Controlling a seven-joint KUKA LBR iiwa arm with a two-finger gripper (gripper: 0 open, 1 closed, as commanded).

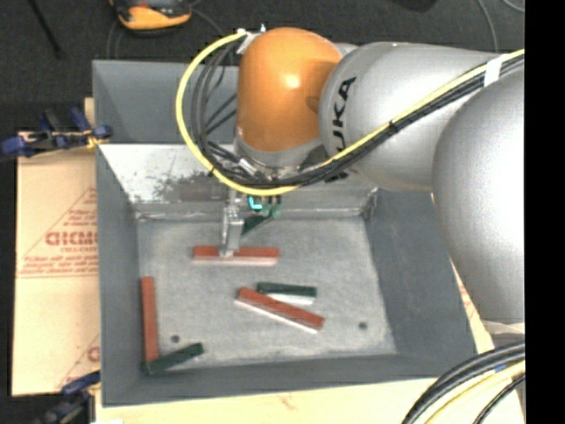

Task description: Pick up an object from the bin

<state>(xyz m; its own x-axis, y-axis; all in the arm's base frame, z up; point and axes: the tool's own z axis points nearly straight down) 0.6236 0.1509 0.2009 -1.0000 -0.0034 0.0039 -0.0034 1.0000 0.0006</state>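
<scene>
Camera view, contents of the grey metal bin, placed relative to the level red-brown bar.

1. Level red-brown bar: flat on the floor, lying left to right, in the rear half of the floor and left of centre. This is the thing beneath the gripper.
2. Gripper: hung straight above the bar. Its pale lower end came down onto the bar's middle as seen from the camera. Whether it touched the bar could not be told, nor whether it was released, clenched or grasping.
3. Dark green shape: just above the bar and to the right, beside the gripper. Could not be told whether it was a part of the robot or a loose thing.
4. Orange cover: on the wrist, well above the bar, ringed by looped cables. The silver arm ran off to the right.
5. Short dark green bar: in front of the level bar and to its right, near but apart.
6. Slanted red-brown bar: just in front of the short green one and touching it or nearly so, with a pale front edge.
7. Long red-brown bar: well to the left and in front, along the left wall.
8. Second dark green bar: farthest in front on the left, at the long bar's near end.
</scene>
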